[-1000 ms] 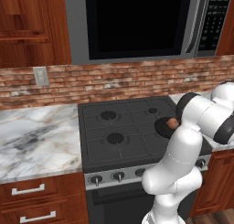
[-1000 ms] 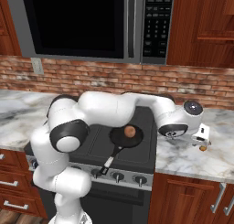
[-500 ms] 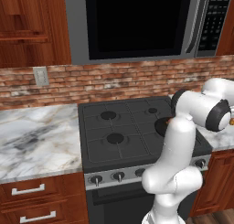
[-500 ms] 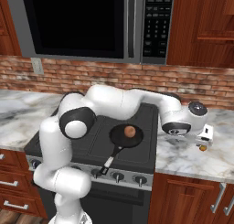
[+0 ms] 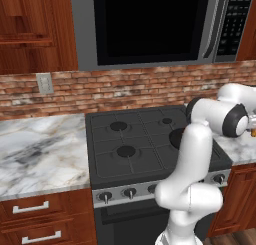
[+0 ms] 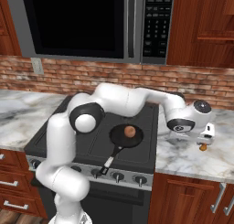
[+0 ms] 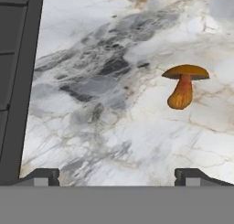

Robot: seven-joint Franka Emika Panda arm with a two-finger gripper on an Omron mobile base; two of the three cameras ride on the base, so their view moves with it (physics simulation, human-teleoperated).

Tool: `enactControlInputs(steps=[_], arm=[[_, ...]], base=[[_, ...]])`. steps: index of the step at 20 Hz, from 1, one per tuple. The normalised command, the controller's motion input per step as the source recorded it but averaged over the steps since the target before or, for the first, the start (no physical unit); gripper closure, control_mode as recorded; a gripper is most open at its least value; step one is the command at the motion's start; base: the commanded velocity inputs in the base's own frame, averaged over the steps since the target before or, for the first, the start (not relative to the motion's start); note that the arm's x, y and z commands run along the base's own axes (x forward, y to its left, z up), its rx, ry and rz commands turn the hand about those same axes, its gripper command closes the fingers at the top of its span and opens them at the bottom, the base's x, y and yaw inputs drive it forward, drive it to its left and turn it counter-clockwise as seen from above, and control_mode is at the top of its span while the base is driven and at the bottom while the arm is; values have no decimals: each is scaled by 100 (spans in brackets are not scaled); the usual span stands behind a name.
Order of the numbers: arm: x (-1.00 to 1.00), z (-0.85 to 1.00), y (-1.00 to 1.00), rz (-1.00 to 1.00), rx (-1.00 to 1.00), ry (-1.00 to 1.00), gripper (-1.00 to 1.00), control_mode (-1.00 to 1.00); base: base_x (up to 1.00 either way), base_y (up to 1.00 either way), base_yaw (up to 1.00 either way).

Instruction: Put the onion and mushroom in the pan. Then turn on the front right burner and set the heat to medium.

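With its jaws spread wide, the gripper (image 6: 204, 138) is hovering at right of the frame just above the mushroom (image 6: 203, 147) on the marble counter (image 6: 192, 159), while the onion (image 6: 130, 131) is sitting in the pan (image 6: 119, 137) at center.

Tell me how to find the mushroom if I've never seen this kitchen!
Start at the black stove under the microwave, then look to the marble counter on its right side. The mushroom lies there on its side, just below the robot's open pincer. It is a little orange-brown thing with a flat cap on a fat stalk, unlike the round onion in the black pan.
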Motion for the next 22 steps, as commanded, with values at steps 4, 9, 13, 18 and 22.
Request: enactControlInputs(steps=[4, 9, 13, 18, 22], arm=[[44, 0, -4, 10, 0, 8, -100, -100], [39, 0, -6, 7, 0, 6, -100, -100], [35, 0, -18, 4, 0, 2, -100, -100], [6, 0, -23, 1, 0, 3, -100, -100], [0, 0, -25, 0, 0, 8, -100, -100]], base=[[0, 0, 0], [0, 0, 0], [0, 0, 0], [0, 0, 0], [0, 0, 0]])
